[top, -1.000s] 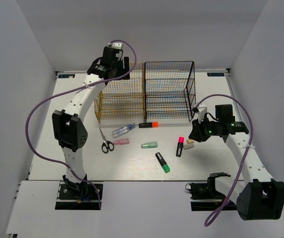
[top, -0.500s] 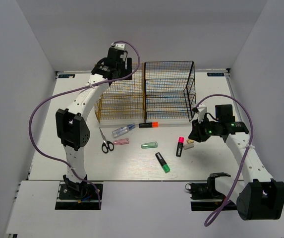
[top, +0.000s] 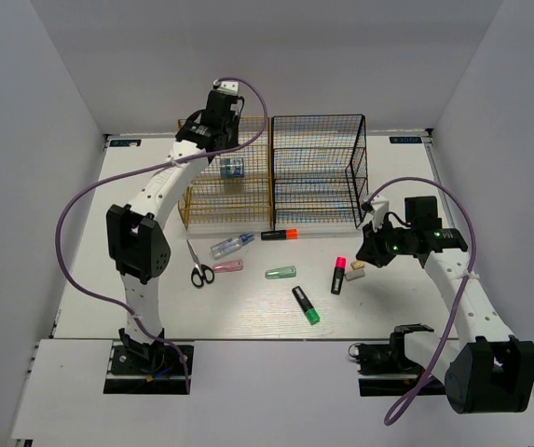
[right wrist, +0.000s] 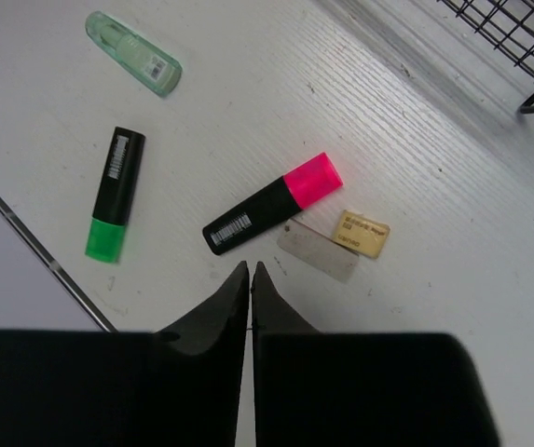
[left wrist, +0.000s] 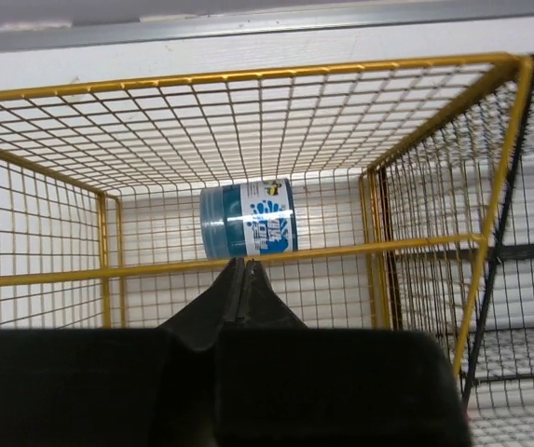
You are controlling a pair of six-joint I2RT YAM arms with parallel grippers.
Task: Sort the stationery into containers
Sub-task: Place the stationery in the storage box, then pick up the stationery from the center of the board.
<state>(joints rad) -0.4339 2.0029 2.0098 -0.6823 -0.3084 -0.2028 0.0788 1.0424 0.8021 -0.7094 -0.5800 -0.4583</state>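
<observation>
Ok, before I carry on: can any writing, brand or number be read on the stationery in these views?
Nothing reads clearly.
Blue tape roll: white print on its label, blurred.
Pink highlighter: barcode sticker, digits too small.
Green highlighter: barcode sticker, too small.
Green capsule: barcode sticker, too small.
Beige eraser: faint printed lines, too small.

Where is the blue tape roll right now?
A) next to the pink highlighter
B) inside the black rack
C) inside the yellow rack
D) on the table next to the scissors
C: the blue tape roll sits on a shelf inside the yellow rack, behind its wire mesh.
</observation>
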